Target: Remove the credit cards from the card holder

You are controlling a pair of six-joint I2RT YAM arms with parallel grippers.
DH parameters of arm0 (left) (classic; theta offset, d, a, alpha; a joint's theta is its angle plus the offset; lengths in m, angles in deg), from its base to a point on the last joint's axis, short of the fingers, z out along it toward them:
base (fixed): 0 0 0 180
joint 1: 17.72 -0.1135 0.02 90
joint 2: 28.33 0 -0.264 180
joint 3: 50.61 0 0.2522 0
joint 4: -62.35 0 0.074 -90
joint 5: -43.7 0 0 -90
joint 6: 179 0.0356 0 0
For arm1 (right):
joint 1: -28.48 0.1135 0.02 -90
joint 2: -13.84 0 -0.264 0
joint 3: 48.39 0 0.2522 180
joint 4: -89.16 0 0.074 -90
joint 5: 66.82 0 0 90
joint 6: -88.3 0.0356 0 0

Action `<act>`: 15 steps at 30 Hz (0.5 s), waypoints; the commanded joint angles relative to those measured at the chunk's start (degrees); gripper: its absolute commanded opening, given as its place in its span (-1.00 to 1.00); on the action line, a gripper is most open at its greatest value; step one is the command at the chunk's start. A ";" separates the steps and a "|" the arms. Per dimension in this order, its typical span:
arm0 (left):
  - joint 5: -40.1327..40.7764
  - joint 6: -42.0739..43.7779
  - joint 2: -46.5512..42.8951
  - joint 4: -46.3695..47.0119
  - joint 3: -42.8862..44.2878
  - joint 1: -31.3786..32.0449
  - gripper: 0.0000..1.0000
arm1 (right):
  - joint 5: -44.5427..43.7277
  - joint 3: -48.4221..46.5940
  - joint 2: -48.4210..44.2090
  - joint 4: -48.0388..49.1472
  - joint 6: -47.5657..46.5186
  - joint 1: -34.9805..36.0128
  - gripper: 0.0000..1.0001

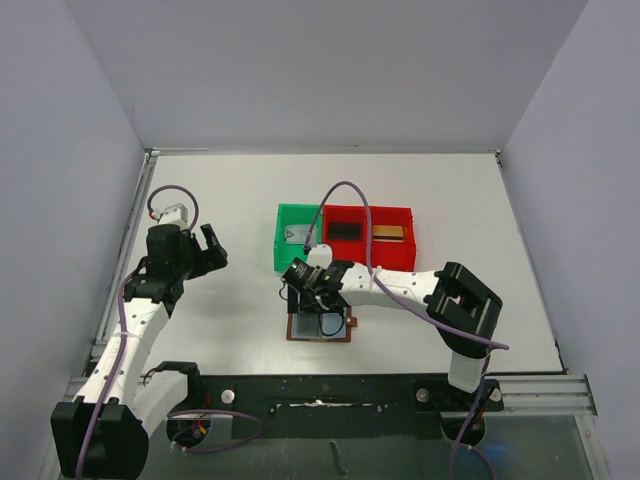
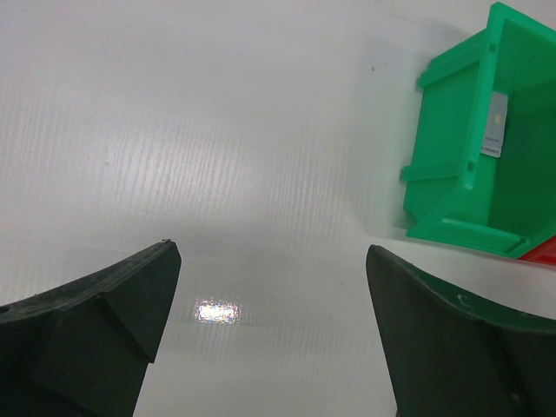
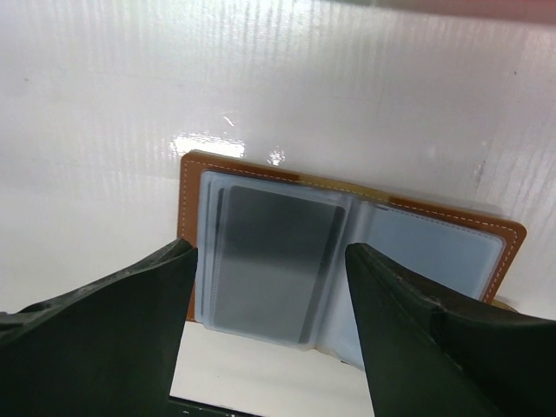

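The brown card holder (image 3: 187, 200) lies open and flat on the white table near its front edge, pale sleeve panels up, also seen in the top view (image 1: 335, 328). A dark grey credit card (image 3: 269, 261) sits inside its left sleeve. My right gripper (image 3: 269, 252) hovers just above that sleeve, open, its fingers straddling the card's width with nothing held; from above it (image 1: 312, 295) covers the holder's far part. My left gripper (image 2: 274, 252) hangs open and empty over bare table, left of the bins (image 1: 210, 250).
A green bin (image 1: 295, 237) holds a silver-grey card (image 2: 496, 124). Beside it, a red bin (image 1: 370, 235) holds a black card (image 1: 345, 231) and a gold card (image 1: 388, 233). Both bins stand just beyond the holder. Grey walls enclose the table.
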 commanded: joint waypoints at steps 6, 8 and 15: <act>-0.16 0.49 -0.63 1.65 2.09 -0.50 0.78 | 1.02 2.54 0.77 4.01 1.39 -0.15 0.40; -0.20 0.57 -0.52 1.68 2.19 -0.50 0.78 | 2.69 3.31 1.04 5.70 1.45 -0.96 0.40; -0.04 0.58 -0.72 1.64 2.05 -0.50 0.78 | 2.40 4.45 1.18 4.55 1.71 -1.62 0.41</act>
